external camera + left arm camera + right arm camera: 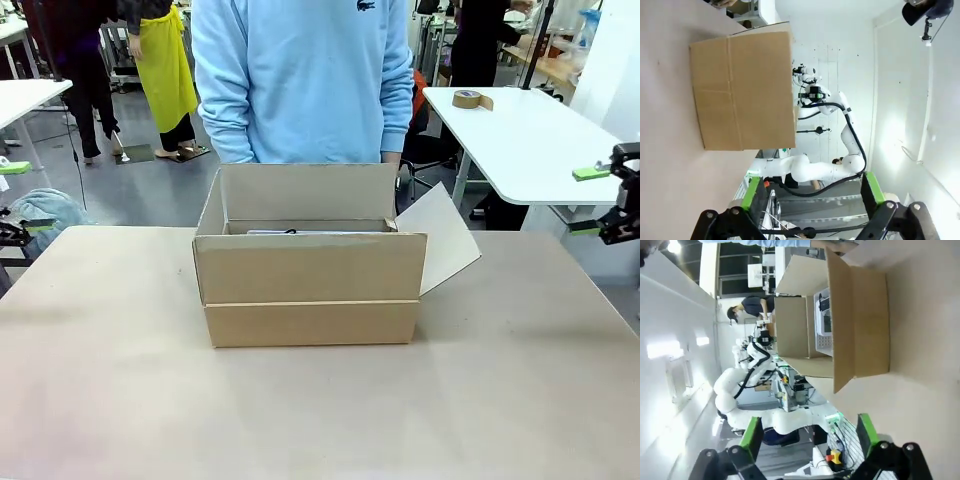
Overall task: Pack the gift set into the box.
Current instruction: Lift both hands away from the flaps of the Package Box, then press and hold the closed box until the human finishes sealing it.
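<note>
1. Although its top stands open, the box (310, 285) shows a plain closed front. It is brown corrugated cardboard, rectangular, with the near flap standing up above the front wall. The far flap stands upright and a side flap (442, 238) splays out toward the right of the frame.
2. Seen from the right wrist, a white item (822, 315) with dark print lies inside the box; what it is cannot be told.
3. The box sits at the centre of the front view on the tan counter (120, 400), nearer the far edge. A person (300, 80) in a light blue sweatshirt stands just behind it.
4. Bare counter runs across the whole lower part of the frame and along both sides of the box, out to the left and right edges.
5. The left end effector (811, 190) has its fingers spread wide with nothing between them. The box's closed side shows in the upper left of its wrist view, well apart. Its green pads (12, 167) show at the left edge of the front view.
6. The right end effector (588, 201) hangs at the right edge of the front view, off the counter's far corner and well apart from the box. Its fingers are also spread and empty, and the box's open mouth shows in the upper right of its wrist view.
</note>
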Action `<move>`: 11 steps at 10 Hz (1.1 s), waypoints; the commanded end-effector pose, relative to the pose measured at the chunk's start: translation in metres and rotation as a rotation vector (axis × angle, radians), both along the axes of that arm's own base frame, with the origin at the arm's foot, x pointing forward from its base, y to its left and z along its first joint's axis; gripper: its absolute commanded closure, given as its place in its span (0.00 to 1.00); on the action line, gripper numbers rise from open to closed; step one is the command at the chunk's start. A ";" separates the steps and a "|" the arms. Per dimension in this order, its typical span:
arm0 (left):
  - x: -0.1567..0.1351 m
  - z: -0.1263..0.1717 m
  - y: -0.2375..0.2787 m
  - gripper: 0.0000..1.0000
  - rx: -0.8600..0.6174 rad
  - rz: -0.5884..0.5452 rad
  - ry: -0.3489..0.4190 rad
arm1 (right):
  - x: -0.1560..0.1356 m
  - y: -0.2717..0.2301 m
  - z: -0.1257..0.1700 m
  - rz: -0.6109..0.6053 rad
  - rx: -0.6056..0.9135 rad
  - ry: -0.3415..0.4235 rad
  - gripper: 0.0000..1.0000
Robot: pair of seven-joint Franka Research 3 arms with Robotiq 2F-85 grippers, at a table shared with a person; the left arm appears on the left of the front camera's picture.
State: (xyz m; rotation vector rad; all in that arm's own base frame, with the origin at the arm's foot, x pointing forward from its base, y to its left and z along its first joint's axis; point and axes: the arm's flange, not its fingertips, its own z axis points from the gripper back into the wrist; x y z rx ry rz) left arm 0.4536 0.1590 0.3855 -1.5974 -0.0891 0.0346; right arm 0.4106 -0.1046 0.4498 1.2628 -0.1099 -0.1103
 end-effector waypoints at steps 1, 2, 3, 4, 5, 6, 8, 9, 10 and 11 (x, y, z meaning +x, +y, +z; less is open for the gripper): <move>-0.028 0.045 -0.007 0.00 0.027 -0.008 -0.095 | -0.002 0.019 0.032 0.023 -0.099 -0.038 0.00; -0.028 0.045 -0.007 0.00 0.027 -0.008 -0.095 | -0.002 0.019 0.032 0.023 -0.099 -0.038 0.00; -0.028 0.045 -0.007 0.00 0.027 -0.008 -0.095 | -0.002 0.019 0.032 0.023 -0.099 -0.038 0.00; -0.028 0.045 -0.007 0.00 0.027 -0.008 -0.095 | -0.002 0.019 0.032 0.023 -0.099 -0.038 0.00; -0.028 0.045 -0.007 0.00 0.027 -0.008 -0.095 | -0.002 0.019 0.032 0.023 -0.099 -0.038 0.00; -0.028 0.045 -0.007 0.00 0.027 -0.008 -0.095 | -0.002 0.019 0.032 0.023 -0.099 -0.038 0.00; -0.028 0.045 -0.007 0.00 0.027 -0.008 -0.095 | -0.002 0.019 0.032 0.023 -0.099 -0.038 0.00; -0.028 0.045 -0.007 0.00 0.027 -0.008 -0.095 | -0.002 0.019 0.032 0.023 -0.099 -0.038 0.00; -0.028 0.045 -0.007 0.00 0.027 -0.008 -0.095 | -0.002 0.019 0.032 0.023 -0.099 -0.038 0.00; -0.028 0.045 -0.007 0.00 0.027 -0.008 -0.095 | -0.002 0.019 0.032 0.023 -0.099 -0.038 0.00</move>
